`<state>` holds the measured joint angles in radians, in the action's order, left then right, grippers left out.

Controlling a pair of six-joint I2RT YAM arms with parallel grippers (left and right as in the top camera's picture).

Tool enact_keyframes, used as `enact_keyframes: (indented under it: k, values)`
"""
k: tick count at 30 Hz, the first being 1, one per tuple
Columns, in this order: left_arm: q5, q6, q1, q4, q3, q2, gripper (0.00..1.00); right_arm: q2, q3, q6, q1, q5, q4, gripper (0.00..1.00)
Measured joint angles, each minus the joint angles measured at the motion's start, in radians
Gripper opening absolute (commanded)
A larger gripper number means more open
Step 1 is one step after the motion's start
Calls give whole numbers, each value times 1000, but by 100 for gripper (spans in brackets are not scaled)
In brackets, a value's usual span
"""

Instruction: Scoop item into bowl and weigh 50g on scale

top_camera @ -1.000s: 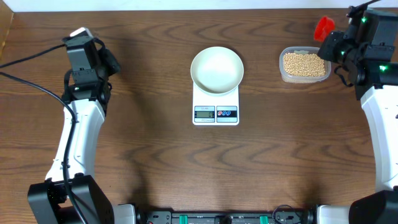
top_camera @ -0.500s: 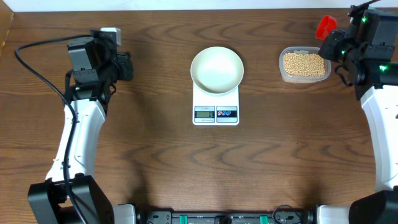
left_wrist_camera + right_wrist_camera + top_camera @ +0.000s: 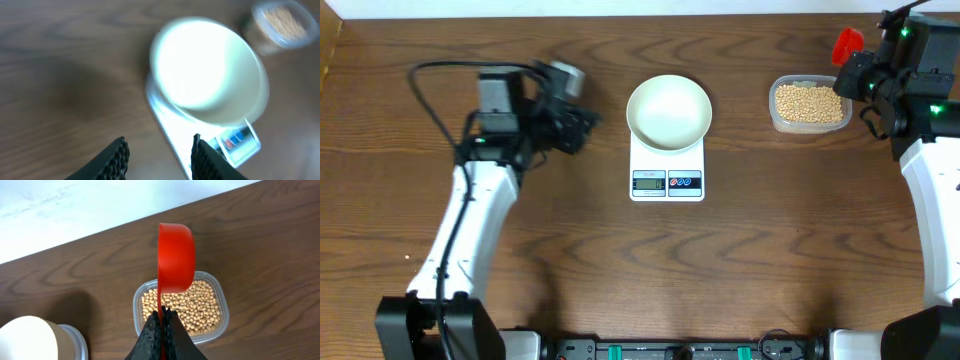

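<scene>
The empty white bowl [image 3: 668, 112] sits on the white scale [image 3: 667, 172] at table centre; both show blurred in the left wrist view, the bowl [image 3: 207, 70] and the scale [image 3: 235, 145]. Tan beans [image 3: 809, 103] fill a clear tub [image 3: 777, 122] at the back right, also in the right wrist view [image 3: 195, 307]. My right gripper [image 3: 162, 315] is shut on the handle of a red scoop [image 3: 175, 257], held above the tub [image 3: 220, 322]; the scoop [image 3: 846, 43] is at the tub's far right corner. My left gripper [image 3: 157, 147] is open and empty, left of the scale.
A black cable [image 3: 430, 70] loops behind the left arm. The table's back edge meets a white wall [image 3: 75, 210] just behind the tub.
My left arm has swung right from the far left of the table toward the bowl and scale. The right gripper with the red scoop has barely moved.
</scene>
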<state>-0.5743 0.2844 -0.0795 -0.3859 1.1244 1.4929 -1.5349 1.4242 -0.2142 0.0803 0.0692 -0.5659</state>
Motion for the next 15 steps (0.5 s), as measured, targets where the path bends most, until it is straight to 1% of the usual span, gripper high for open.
enact_keyframes:
  k: [3,9,11,15]
  values:
    - [15,49,-79,-78,0,-32,48,0,0,19,0,-1,8,1]
    - [31,88,-188,-205,0,-68,49,0,0,43,0,-3,24,1]
    - [31,97,-208,-243,0,-68,49,0,0,45,0,-3,25,1]
    - [43,169,-221,-362,0,-68,49,0,0,48,0,-5,24,1]
